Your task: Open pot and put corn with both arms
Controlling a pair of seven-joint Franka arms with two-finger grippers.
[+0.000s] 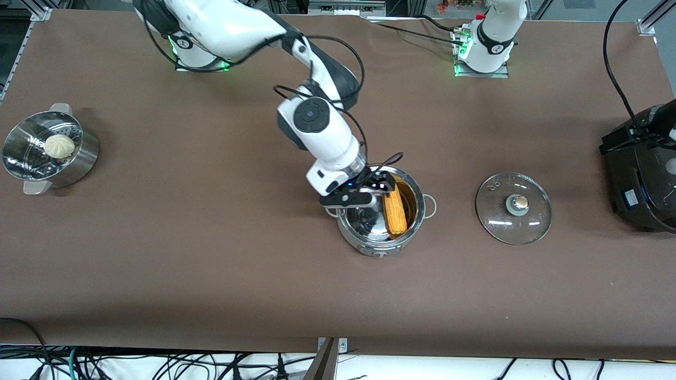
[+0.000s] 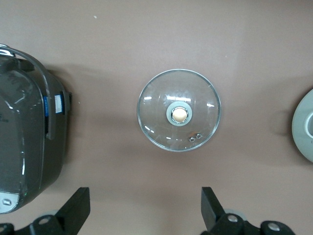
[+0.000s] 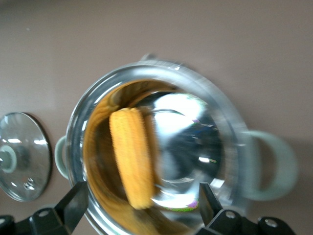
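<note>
The shiny steel pot [image 1: 417, 224] stands uncovered mid-table, and its rim [image 3: 146, 68] fills the right wrist view. Inside lies the yellow corn [image 1: 395, 212], close to the wall toward the left arm's end; the same cob [image 3: 133, 156] rests free on the mirror-like bottom. My right gripper [image 1: 381, 191] hangs open just over the pot's mouth, its fingers [image 3: 78, 196] wide apart and holding nothing. The glass lid [image 1: 496, 211] with its tan knob lies flat on the table beside the pot. High above the lid [image 2: 161, 129], my left gripper [image 2: 145, 196] is open and empty.
A large black cooker [image 1: 641, 179] sits at the left arm's end of the table, close to the lid; its body [image 2: 24, 137] shows in the left wrist view. A steel steamer pot [image 1: 84, 158] with a white bun [image 1: 59, 146] stands at the right arm's end.
</note>
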